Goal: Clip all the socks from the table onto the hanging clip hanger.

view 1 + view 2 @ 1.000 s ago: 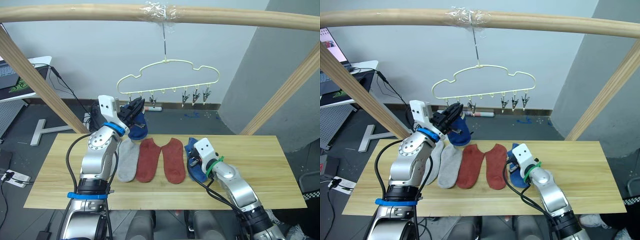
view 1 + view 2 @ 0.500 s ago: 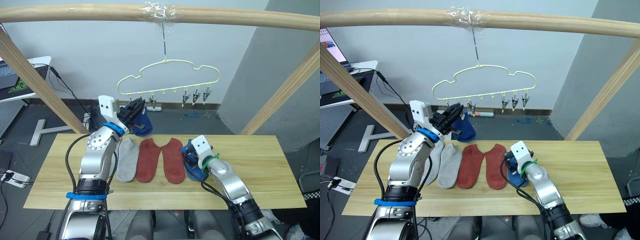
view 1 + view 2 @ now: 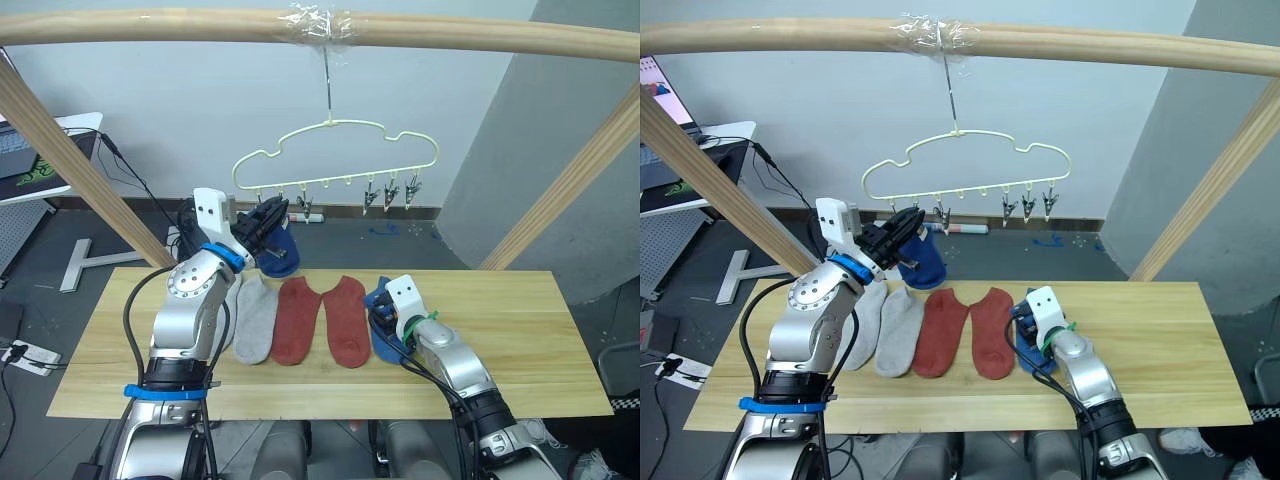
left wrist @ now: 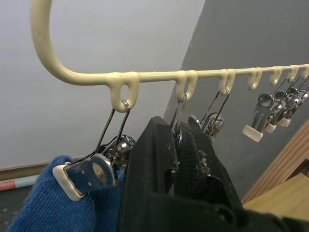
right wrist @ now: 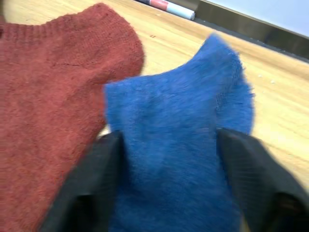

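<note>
Up high, the left pincer (image 3: 272, 213) grips a metal clip beside a blue sock (image 3: 279, 252) right under the clip hanger (image 3: 335, 155), while the right pincer (image 5: 166, 159) straddles another blue sock (image 5: 178, 145), not clenched.

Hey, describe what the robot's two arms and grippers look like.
Both arms are silver-grey metal with rounded joints and black cables looped alongside. The left arm has blue bands at wrist and elbow; the right arm has a green wrist band. Each wrist carries a white block, and the left gripper and right gripper have black fingers.
</note>
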Controlling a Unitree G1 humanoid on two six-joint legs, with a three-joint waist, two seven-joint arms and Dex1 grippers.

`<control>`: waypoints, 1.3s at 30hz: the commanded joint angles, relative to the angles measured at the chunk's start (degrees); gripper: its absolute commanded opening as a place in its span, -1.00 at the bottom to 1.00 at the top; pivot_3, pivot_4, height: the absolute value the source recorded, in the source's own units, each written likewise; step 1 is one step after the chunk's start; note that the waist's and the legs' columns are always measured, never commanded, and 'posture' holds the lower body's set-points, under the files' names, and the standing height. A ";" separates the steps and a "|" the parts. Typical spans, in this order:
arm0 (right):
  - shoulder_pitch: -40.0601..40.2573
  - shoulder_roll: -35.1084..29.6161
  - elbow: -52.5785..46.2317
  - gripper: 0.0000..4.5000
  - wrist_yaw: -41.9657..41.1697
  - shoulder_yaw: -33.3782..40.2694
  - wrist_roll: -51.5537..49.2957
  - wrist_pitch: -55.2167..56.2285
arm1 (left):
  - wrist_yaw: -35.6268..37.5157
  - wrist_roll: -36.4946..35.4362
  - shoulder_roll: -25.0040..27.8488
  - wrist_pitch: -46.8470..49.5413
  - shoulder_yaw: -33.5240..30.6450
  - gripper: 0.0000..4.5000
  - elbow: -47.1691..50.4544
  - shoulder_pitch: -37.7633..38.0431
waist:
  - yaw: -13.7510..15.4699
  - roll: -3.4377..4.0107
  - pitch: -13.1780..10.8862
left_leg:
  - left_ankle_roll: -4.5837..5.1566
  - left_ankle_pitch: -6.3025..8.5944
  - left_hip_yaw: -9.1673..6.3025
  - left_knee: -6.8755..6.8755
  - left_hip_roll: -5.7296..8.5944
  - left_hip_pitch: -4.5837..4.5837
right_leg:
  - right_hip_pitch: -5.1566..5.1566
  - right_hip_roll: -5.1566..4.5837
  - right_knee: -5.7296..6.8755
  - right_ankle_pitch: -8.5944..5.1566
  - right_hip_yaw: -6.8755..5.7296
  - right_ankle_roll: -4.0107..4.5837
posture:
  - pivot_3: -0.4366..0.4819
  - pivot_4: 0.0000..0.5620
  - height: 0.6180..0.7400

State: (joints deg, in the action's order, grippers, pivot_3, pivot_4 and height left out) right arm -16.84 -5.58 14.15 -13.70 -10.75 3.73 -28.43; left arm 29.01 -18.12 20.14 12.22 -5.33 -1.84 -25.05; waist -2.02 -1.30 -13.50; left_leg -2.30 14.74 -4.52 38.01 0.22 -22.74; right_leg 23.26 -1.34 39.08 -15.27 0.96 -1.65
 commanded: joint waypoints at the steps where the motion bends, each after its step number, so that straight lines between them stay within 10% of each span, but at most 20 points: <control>1: 1.01 -0.12 -0.20 -0.17 0.12 0.30 -0.05 -0.91 | 0.53 -1.44 1.03 2.44 -1.03 -0.97 3.03 0.68 | 0.00 0.00 0.00 | 0.00 0.00 0.01 0.00 0.00 0.00 | 0.00 0.00 0.00 0.00 0.01 0.00 | -0.07 -0.23 0.67; 6: 1.52 -0.48 -2.96 -0.99 -0.39 0.30 -0.44 -0.23 | 1.43 -4.30 1.61 8.02 -1.17 -0.97 6.23 0.72 | 0.02 0.00 0.00 | 0.00 0.00 0.00 -0.01 0.00 -0.01 | 0.00 0.00 -0.01 0.00 -0.01 0.00 | -0.07 -0.23 0.67; 18: -9.12 -3.78 -15.24 -1.00 -8.78 -14.32 7.06 2.35 | 1.93 -15.39 4.09 24.98 -4.68 -0.97 10.97 -1.47 | -0.75 0.02 -0.02 | -0.01 0.00 -0.10 -0.03 -0.01 -0.04 | 0.05 0.08 -0.01 -0.01 -0.06 -0.01 | -0.08 -0.22 0.67; 39: -18.44 1.65 -14.31 -1.00 -13.35 -17.31 7.55 0.78 | 2.24 -14.41 2.85 21.23 -3.87 -0.97 9.39 0.70 | -0.52 0.02 -0.02 | -0.03 0.00 -0.11 -0.07 -0.01 -0.10 | 0.13 -0.05 -0.07 0.01 -0.01 0.01 | -0.08 -0.25 0.67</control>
State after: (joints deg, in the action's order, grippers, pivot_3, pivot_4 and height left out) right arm -33.53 -4.61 3.61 -26.38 -28.30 11.18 -27.67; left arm 30.98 -32.88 23.17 34.39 -9.30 6.94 -24.79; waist -2.55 -1.28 -13.52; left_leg -2.33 14.74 -4.63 37.93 0.21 -22.84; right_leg 23.39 -1.39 39.01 -15.26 0.95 -1.64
